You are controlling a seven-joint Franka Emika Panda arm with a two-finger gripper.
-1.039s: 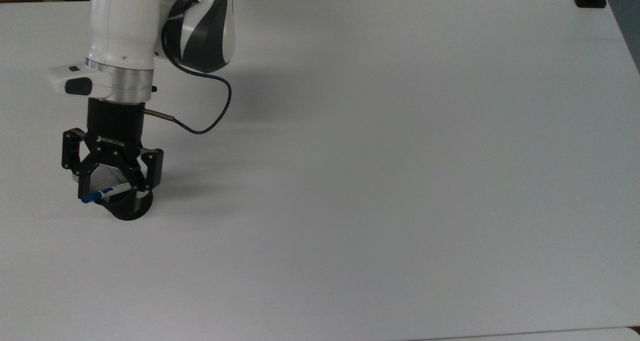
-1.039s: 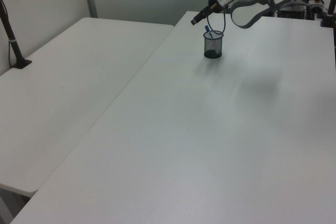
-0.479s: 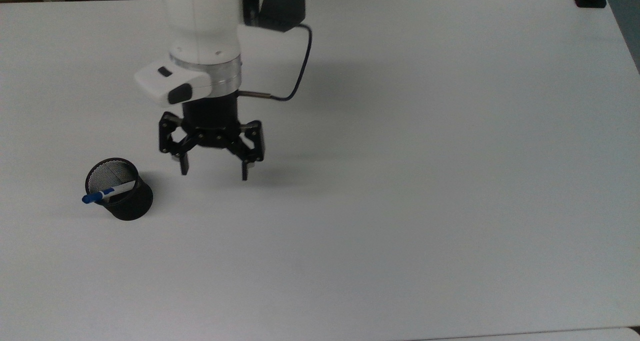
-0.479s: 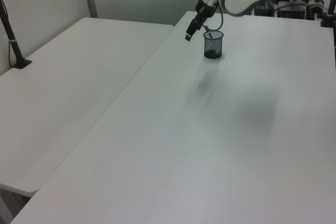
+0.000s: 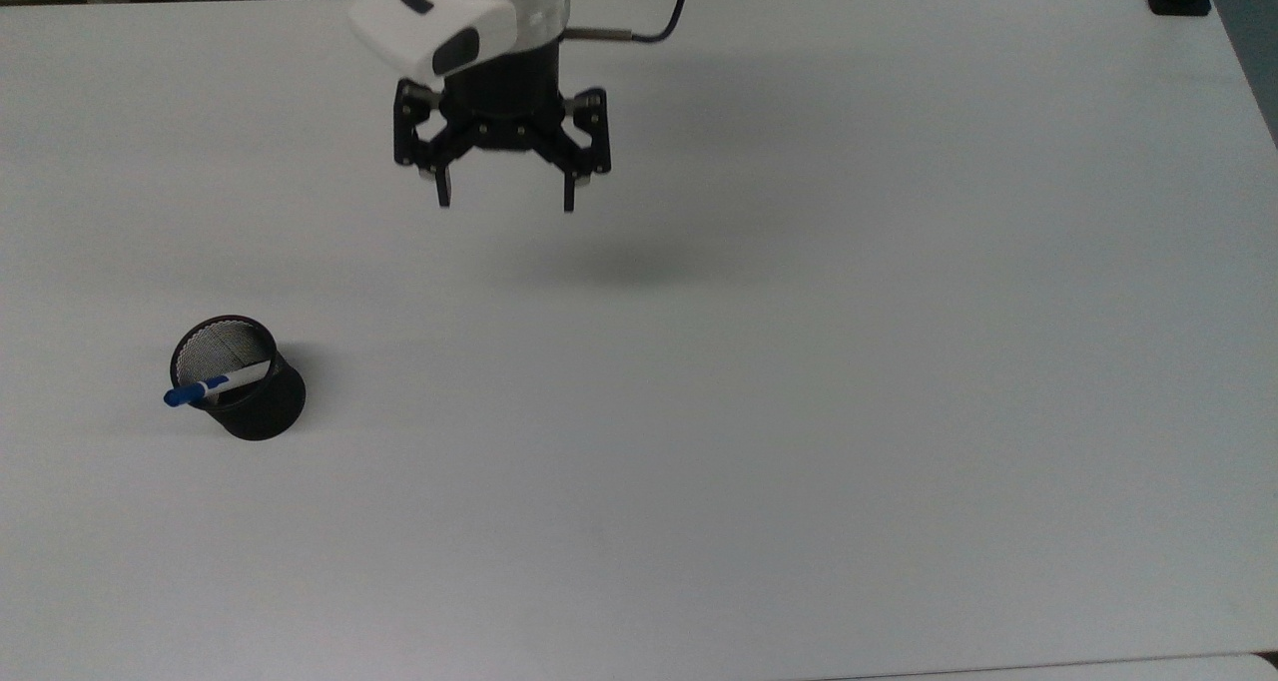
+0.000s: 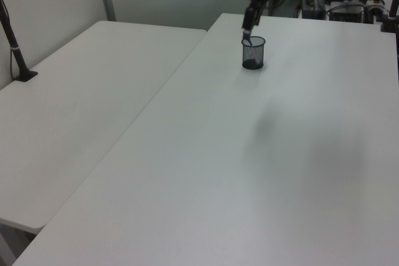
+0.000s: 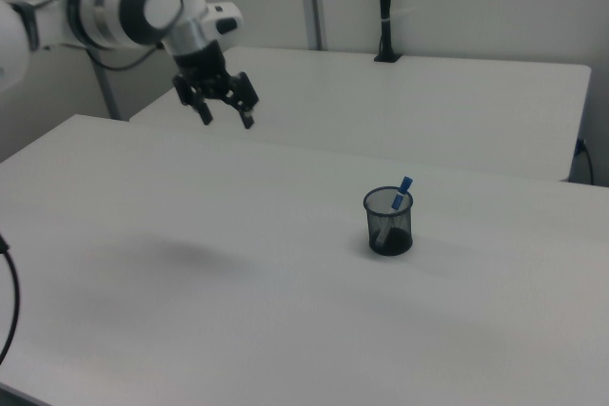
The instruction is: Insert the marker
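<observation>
Top view: the marker (image 5: 214,385) stands tilted inside the black mesh cup (image 5: 243,386) at the lower left of the frame, its blue cap poking out over the rim toward the top view's left, its white barrel lying across the cup's mouth. The cup rests on the white table (image 5: 799,361). The gripper (image 5: 506,202) hangs in the upper middle of the frame, well apart from the cup, fingers spread wide and holding nothing; a soft shadow lies on the table below it. A black cable (image 5: 659,22) runs from the wrist toward the top edge.

In the right view the gripper (image 7: 226,122) sits in the upper left of the frame, raised above the table, jaws released, while the cup (image 7: 388,222) stands right of centre with the marker (image 7: 397,199) leaning in it, blue cap uppermost and slanted toward the right view's right.

In the left view the cup (image 6: 253,53) is in the upper middle of the frame, the marker's blue end showing at its rim, and the gripper (image 6: 247,27) hangs just above it near the top edge
</observation>
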